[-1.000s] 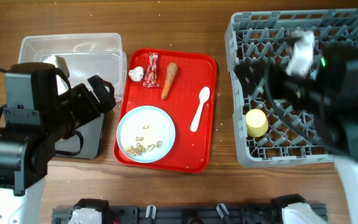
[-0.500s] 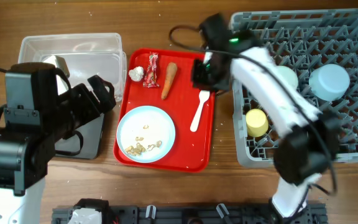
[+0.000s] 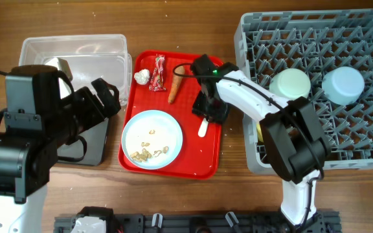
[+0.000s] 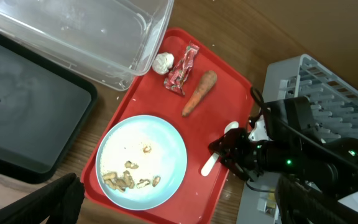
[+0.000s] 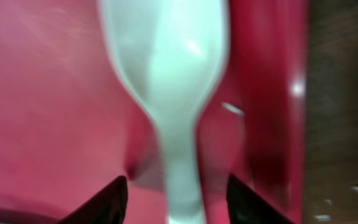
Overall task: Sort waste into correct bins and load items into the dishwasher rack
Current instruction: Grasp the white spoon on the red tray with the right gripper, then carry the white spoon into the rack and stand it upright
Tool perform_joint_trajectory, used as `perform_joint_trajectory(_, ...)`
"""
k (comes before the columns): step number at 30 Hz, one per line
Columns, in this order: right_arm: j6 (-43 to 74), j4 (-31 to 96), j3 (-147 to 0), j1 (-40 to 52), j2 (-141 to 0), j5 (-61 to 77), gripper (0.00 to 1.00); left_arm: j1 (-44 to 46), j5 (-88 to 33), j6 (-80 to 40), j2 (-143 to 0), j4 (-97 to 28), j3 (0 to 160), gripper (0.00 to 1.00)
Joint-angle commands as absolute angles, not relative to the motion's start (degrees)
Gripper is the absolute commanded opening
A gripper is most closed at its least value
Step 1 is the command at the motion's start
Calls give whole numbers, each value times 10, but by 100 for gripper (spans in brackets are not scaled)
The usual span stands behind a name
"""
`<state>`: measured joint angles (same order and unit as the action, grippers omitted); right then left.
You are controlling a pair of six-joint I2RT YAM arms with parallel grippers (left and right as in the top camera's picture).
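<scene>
The white spoon (image 3: 203,128) (image 5: 166,62) lies on the red tray's right side. My right gripper (image 3: 208,111) (image 5: 176,182) is low over it, half open and closing, one finger on each side of the handle with a gap both sides. The pale blue plate (image 3: 151,138) (image 4: 143,155) holds beige crumbs (image 3: 149,153). The paper ball (image 3: 142,76), red wrapper (image 3: 158,72) and carrot stick (image 3: 175,84) lie at the tray's far end. A mint bowl (image 3: 290,83) and a blue bowl (image 3: 342,85) sit in the grey rack (image 3: 361,152). My left gripper (image 3: 107,97) (image 4: 179,190) hangs open beside the tray.
The clear tub (image 3: 73,50) stands at the back left, with the black tray (image 3: 88,146) in front of it, partly under my left arm. The red tray (image 3: 173,169) lies between the bins and the rack. My right arm crosses the rack's left edge.
My right arm has swung left from over the rack to the red tray and come down over the spoon. The two bowls now show in the rack. The left arm is still.
</scene>
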<state>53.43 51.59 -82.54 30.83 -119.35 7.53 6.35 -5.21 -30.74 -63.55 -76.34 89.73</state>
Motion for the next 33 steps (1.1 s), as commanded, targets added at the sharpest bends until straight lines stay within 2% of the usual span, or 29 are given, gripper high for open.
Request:
perform_joint_trajectory(1, 521, 494, -806, 309, -1197, 75, 30, 60, -50, -307, -635, -762, 900, 100)
perform_joint_trajectory(2, 516, 495, -806, 309, -1197, 71, 21, 60, -50, -307, -635, -762, 900, 100)
perform_joint_trajectory(4, 498, 499, -809, 304, -1194, 60, 13, 60, -50, -307, -635, -762, 900, 100)
perform_joint_trajectory(10, 449, 524, -826, 284, -1140, 27, 6, 60, -50, -307, -635, -762, 900, 100)
perform_joint_trajectory(17, 322, 513, -826, 269, -952, -35, 6, 60, -50, -307, -635, -762, 900, 100)
perform_joint_trajectory(21, 170, 507, -826, 205, -875, -72, 4, 60, -50, -307, -635, -762, 900, 100)
perform_joint_trajectory(27, -2, 437, -805, 135, -921, -71, 4, 60, -50, -307, -635, -762, 900, 100)
perform_joint_trajectory(33, -28, 414, -803, 135, -1009, -77, 4, 60, -50, -307, -635, -762, 900, 100)
